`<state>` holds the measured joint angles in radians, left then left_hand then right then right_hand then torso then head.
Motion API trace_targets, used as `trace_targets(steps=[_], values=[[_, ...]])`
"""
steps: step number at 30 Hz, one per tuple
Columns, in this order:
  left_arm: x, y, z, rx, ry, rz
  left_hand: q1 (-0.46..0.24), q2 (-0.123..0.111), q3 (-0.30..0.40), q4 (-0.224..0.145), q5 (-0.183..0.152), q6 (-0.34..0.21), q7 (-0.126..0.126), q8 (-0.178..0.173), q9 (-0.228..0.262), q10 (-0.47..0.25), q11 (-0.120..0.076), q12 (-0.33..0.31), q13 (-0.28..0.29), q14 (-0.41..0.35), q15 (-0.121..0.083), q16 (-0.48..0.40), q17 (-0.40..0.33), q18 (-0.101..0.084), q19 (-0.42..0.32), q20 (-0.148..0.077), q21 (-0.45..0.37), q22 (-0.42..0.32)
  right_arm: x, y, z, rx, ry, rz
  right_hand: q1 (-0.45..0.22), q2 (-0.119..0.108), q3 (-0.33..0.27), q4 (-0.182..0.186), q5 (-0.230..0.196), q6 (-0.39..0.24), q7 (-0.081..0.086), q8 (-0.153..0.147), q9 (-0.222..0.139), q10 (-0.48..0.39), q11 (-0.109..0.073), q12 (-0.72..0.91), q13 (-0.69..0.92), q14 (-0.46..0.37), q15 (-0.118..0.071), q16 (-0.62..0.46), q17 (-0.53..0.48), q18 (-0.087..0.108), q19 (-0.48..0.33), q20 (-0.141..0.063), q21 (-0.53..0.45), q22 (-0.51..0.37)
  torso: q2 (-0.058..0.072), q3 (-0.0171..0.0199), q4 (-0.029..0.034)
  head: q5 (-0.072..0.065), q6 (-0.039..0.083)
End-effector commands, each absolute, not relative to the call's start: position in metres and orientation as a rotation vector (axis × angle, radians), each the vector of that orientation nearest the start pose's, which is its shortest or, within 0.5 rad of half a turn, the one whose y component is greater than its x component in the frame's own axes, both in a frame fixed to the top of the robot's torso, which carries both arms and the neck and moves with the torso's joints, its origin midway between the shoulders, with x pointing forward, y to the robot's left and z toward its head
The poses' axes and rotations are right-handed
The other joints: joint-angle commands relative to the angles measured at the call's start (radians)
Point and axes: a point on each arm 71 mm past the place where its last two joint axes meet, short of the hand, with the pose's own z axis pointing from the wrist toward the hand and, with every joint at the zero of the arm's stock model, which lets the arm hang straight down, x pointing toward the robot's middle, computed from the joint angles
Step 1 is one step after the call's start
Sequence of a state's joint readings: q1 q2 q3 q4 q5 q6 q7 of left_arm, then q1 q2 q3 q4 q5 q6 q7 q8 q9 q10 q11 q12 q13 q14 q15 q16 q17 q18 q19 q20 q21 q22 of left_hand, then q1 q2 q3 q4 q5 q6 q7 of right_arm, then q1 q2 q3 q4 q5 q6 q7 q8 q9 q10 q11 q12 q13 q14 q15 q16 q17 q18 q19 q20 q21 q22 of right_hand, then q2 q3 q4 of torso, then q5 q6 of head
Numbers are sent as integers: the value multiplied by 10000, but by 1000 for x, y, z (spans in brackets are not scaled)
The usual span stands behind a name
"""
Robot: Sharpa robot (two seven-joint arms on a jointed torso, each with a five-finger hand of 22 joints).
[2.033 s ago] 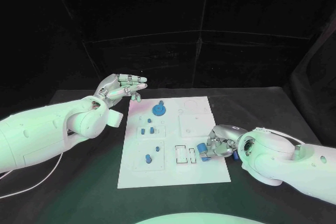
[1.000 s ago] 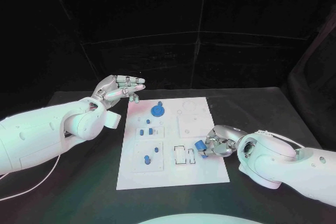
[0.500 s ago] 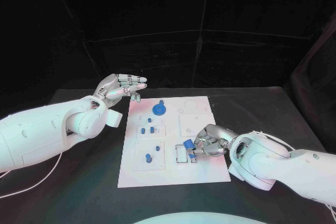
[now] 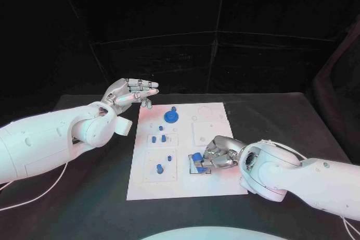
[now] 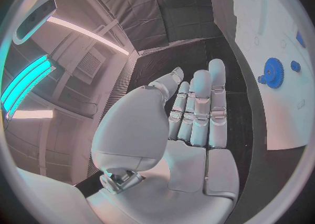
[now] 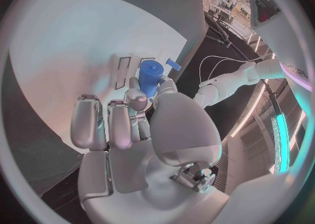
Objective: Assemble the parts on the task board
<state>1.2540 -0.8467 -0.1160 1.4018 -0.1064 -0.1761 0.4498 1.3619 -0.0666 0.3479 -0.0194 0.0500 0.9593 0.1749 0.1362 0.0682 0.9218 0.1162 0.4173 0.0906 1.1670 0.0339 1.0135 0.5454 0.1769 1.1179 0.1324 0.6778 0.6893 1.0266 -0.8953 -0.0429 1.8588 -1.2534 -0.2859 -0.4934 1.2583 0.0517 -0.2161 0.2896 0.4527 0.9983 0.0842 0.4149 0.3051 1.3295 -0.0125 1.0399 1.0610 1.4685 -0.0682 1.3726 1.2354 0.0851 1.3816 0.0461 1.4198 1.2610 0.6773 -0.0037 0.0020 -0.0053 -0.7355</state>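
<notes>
Risk of a jammed or dropped part. Right hand point(image 4: 216, 158) low over the near half of the white task board point(image 4: 217, 184), pinching a blue cylindrical part point(image 6: 150, 73) just above two narrow rectangular slots point(image 6: 122, 71). Likely to tilt and bind if lowered off-centre, or slip if the pinch loosens. Left hand point(image 4: 129, 93) raised off the board's far left corner, fingers loosely apart, holding nothing. Blue gear point(image 4: 171, 116) already seated at the far end.

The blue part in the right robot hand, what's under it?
Under the blue part held by the right robot hand lies the white task board, with a rectangular slot; the part hides whatever is directly beneath.
</notes>
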Motion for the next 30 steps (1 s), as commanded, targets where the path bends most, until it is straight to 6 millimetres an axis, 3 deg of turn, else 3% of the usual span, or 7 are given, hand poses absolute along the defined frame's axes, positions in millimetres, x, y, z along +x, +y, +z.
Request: trace_targets(steps=[1, 8, 12, 16, 19, 25, 30], values=[[507, 240, -179, -9264, 14553, -15503, -22, 45, -30, -35, -3, 1, 29, 54, -3, -54, 7, 49, -12, -64, -13, -51, -9, 66, 0, 5, -54, -17, 383, -151, -243, 1538, 20813, 6298, -189, -14, -116, 10, -249, 273, -213, -77, 123, 65, 12, -110, -6, 428, -66, 19, -17, -161, -28, -63, 22, -23, -1, 0, -5, 6, 8], [508, 240, -179, -9269, 14548, -15488, -22, 45, -30, -35, -3, 1, 29, 54, -3, -54, 7, 49, -12, -64, -13, -51, -9, 66, 0, 5, -54, -17, 385, -148, -243, 1269, 20578, 5948, -1009, -133, -725, 19, -2840, 233, -179, -189, 242, -125, 48, -649, -340, 360, -44, -192, -273, -123, -151, -53, -103, -217, -6, 2, 1, 1, 33], [508, 240, -179, -9269, 14546, -15486, -22, 45, -30, -35, -3, 1, 29, 54, -3, -54, 7, 49, -12, -64, -13, -51, -9, 66, 0, 5, -54, -17, 386, -148, -242, 1179, 20339, 5849, -1804, -821, -584, 62, -3994, 56, -103, -306, 314, -514, 129, -1485, -966, 279, 17, -474, -612, -52, -363, 3, -314, -563, -7, 0, -4, 6, 37], [508, 240, -179, -9271, 14546, -15483, -22, 45, -30, -35, -3, 1, 29, 54, -3, -54, 7, 49, -12, -64, -13, -51, -9, 66, 0, 5, -54, -17, 386, -147, -241, 1086, 20212, 5873, -2545, -1658, 107, 74, -4027, -51, -74, -364, 365, -719, 159, -1999, -1349, 252, 34, -624, -754, -20, -450, 19, -439, -737, -3, 9, -11, 4, 46], [508, 240, -179, -9272, 14546, -15480, -22, 45, -30, -35, -3, 1, 29, 54, -3, -54, 7, 49, -12, -64, -13, -51, -9, 66, 0, 5, -54, -17, 386, -147, -240, 1023, 20152, 5881, -2633, -1790, 224, 77, -4035, -71, -61, -374, 376, -792, 156, -2197, -1509, 243, 41, -672, -805, -9, -474, 20, -474, -788, -4, 8, -13, -3, 46], [508, 241, -179, -9276, 14545, -15472, -22, 45, -30, -35, -3, 1, 29, 54, -3, -54, 7, 49, -12, -64, -13, -51, -9, 66, 0, 5, -54, -17, 384, -145, -239, 683, 20184, 5992, -1875, -1399, 665, -32, -3931, -49, -62, -351, 418, -722, 161, -2182, -1478, 262, 52, -698, -789, -13, -446, 40, -485, -772, -1, 9, -9, -9, 46], [508, 241, -179, -9279, 14542, -15468, -22, 45, -30, -35, -3, 1, 29, 54, -3, -54, 7, 49, -12, -64, -13, -51, -9, 66, 0, 5, -54, -17, 383, -143, -239, 301, 20209, 6009, -386, -1002, 920, -531, -3029, 74, -124, -253, 505, -447, 97, -1820, -1148, 334, 2, -577, -560, -52, -305, 5, -395, -579, 1, 5, -6, -20, 31]])
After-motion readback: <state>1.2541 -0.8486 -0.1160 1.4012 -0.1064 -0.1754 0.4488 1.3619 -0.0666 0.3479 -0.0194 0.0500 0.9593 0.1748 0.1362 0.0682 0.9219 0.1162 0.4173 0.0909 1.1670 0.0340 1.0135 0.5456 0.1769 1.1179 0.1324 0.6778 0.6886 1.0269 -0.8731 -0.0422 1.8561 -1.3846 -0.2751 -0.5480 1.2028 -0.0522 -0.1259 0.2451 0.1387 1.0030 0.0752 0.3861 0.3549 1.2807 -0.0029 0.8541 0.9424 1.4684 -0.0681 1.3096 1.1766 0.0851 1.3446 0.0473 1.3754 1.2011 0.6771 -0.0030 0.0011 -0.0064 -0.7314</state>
